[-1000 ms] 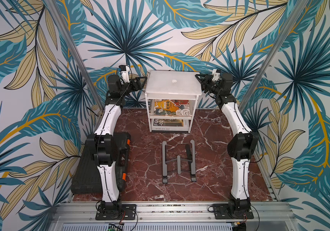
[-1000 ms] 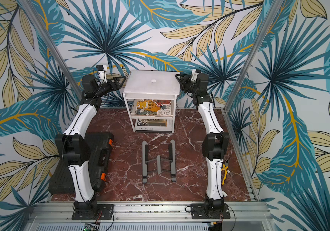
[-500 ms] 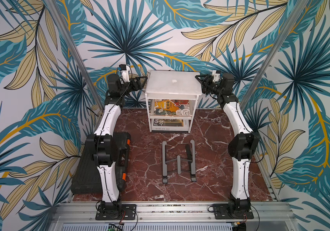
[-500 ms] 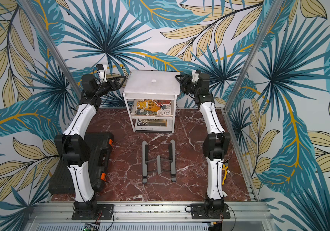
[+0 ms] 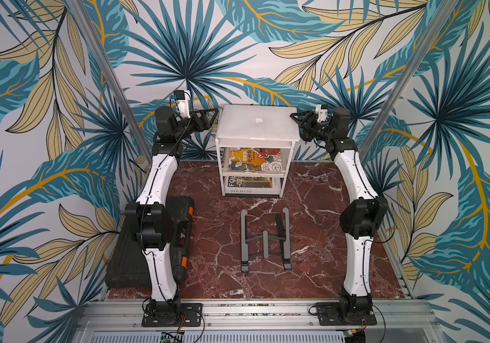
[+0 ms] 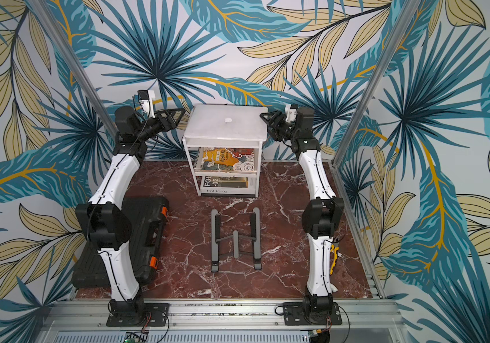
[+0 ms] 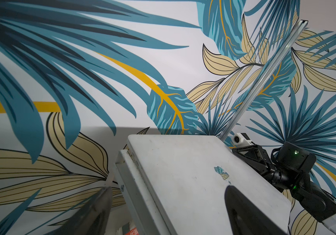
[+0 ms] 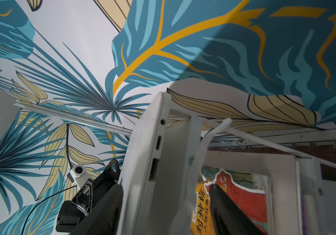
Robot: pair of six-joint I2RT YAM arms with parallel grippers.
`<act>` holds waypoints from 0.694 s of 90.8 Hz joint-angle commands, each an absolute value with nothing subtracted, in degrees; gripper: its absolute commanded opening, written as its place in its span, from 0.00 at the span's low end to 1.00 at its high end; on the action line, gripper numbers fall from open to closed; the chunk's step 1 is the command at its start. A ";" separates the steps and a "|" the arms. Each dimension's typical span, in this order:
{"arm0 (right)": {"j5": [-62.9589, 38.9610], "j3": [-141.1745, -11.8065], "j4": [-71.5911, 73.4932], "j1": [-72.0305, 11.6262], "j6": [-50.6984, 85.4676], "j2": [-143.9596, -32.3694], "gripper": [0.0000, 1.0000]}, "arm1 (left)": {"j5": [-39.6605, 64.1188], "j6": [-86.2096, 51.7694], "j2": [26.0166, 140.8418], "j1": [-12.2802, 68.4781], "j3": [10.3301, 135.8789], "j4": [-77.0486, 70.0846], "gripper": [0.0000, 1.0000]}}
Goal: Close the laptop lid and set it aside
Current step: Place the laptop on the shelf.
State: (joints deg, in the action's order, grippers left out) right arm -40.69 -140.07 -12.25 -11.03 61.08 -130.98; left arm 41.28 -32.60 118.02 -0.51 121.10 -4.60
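On top of the white shelf (image 5: 255, 138) at the back of the table (image 5: 312, 184), the laptop (image 5: 257, 121) lies flat with its lid (image 7: 183, 162) shut and the logo facing up. In the right wrist view, lid and base sit together along the port edge.

Left gripper (image 5: 214, 117): just beside the shelf's left edge. Its jaws stand wide apart and straddle the laptop and shelf top in the left wrist view. It grips nothing. I cannot tell whether either finger touches.

Right gripper (image 5: 296, 123): at the shelf's right edge, jaws apart. One finger (image 8: 106, 209) runs alongside the lid's outer face. The other (image 8: 230, 211) sits under the shelf top with a gap showing, so nothing is clamped.

Compared with a second ago, the laptop has not shifted on the shelf and the left wrist has risen a little and drawn slightly outward. The right wrist has drawn slightly outward (a small change), its fingertips still at the same edge.

The grey folding stand (image 5: 264, 240) and the black case (image 5: 125, 261) lie on the table, well apart from the shelf. Books (image 5: 252, 159) fill the shelf's compartments.
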 commanded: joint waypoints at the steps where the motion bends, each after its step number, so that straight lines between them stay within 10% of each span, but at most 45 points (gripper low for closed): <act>1: -40.38 -140.61 -18.49 -10.09 56.05 -126.04 0.72 | 41.92 -30.48 115.00 -0.80 121.15 -2.94 0.90; 28: -39.71 -140.62 -22.36 -9.76 51.97 -122.79 0.70 | 41.34 -28.74 111.91 -0.23 118.12 -2.91 0.90; 47: -32.50 -139.80 -31.04 -9.76 44.03 -119.07 0.08 | 40.72 -27.82 112.52 -0.06 119.57 -0.19 0.87; 63: -29.30 -139.35 -31.19 -9.84 42.85 -118.91 0.00 | 38.51 -24.83 113.30 0.07 122.61 6.39 0.87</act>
State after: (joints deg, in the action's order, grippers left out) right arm -32.71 -139.83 -29.04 -9.69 46.00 -119.59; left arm 40.66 -27.81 113.38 -0.19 119.61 1.50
